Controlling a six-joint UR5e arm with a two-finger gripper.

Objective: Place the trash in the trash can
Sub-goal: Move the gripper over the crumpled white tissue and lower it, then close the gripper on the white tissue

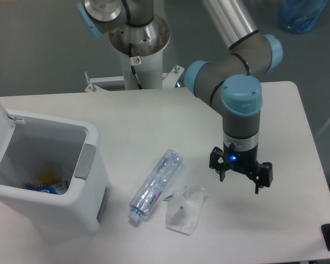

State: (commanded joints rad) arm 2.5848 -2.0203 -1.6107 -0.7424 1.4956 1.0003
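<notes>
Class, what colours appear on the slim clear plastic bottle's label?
Purple and white, on the slim clear plastic bottle, in the fixed camera view.
</notes>
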